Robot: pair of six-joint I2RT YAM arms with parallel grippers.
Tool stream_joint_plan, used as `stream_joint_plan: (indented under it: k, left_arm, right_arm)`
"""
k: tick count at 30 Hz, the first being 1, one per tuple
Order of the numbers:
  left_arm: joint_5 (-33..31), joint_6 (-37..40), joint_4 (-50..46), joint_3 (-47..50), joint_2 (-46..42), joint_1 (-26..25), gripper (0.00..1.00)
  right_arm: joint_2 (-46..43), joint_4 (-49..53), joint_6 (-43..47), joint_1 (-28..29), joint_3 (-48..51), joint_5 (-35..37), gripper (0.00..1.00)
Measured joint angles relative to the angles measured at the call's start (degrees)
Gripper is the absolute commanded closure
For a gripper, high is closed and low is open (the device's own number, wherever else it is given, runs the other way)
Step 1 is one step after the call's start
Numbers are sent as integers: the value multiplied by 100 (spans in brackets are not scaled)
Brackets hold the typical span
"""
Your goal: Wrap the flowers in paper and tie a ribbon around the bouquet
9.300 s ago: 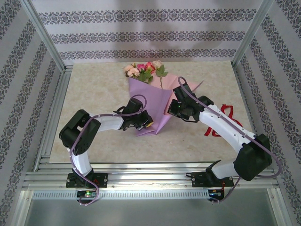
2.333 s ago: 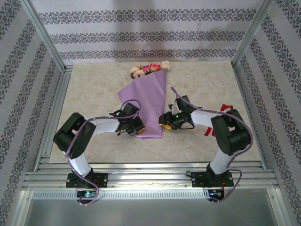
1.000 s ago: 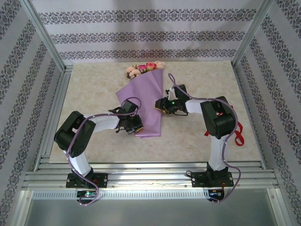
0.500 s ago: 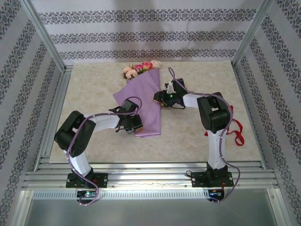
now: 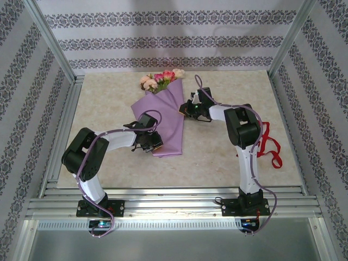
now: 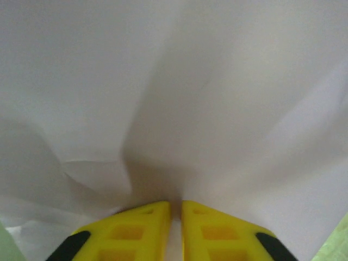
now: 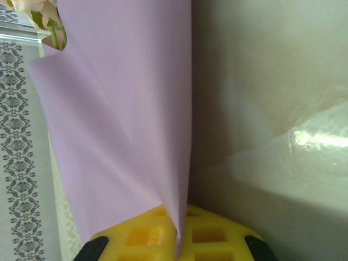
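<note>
Right gripper (image 5: pixel 187 108) has crept up the right edge of the lilac-purple paper (image 5: pixel 166 117) toward the pink and magenta artificial roses (image 5: pixel 160 80) and now pinches that edge. The left gripper (image 5: pixel 151 142) has its fingers nearly together on a puckered fold near the bottom end. My worry is that if they pull apart too hard, the thin sheet tears or unrolls. The thin red ribbon (image 5: pixel 269 147) lies well apart on the right. The beige table (image 5: pixel 109 109) has room on the left, and the roses sit near its far edge

Left arm (image 5: pixel 119 140) and right arm (image 5: pixel 247 168): slim white links between bulky black joints. Purple cables (image 5: pixel 145 115) looped loosely along both. Small black bases (image 5: pixel 95 208) bolted down. Left fingers (image 6: pixel 138 231) and right fingers (image 7: pixel 144 239): bright yellow, moulded with square pockets, black at outer corners.
</note>
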State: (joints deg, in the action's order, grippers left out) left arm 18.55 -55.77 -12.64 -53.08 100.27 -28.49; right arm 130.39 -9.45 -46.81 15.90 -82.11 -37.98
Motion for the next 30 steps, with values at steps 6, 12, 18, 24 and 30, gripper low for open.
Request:
stream_joint_plan:
  k: [6, 12, 18, 24, 30]
  left_arm:
    - [-258, -146, -1263, -2, -599, 50, 64]
    - [-87, -529, -1849, -474, -1102, 46, 65]
    - [291, -1169, -1506, -769, -605, -221, 67]
    - [-568, -1565, -2297, -1307, -1043, -417, 67]
    - [-1283, -1961, -3185, -1307, -2656, -404, 67]
  right_arm:
    - [-627, -273, -144, -7, 957, 304, 100]
    - [-1032, -476, -243, -4, 1526, 490, 100]
    - [-1143, -688, -352, -2, 1827, 562, 100]
    - [-1154, -763, -433, -2, 1912, 586, 100]
    - [-1154, -852, -435, -2, 1958, 584, 100]
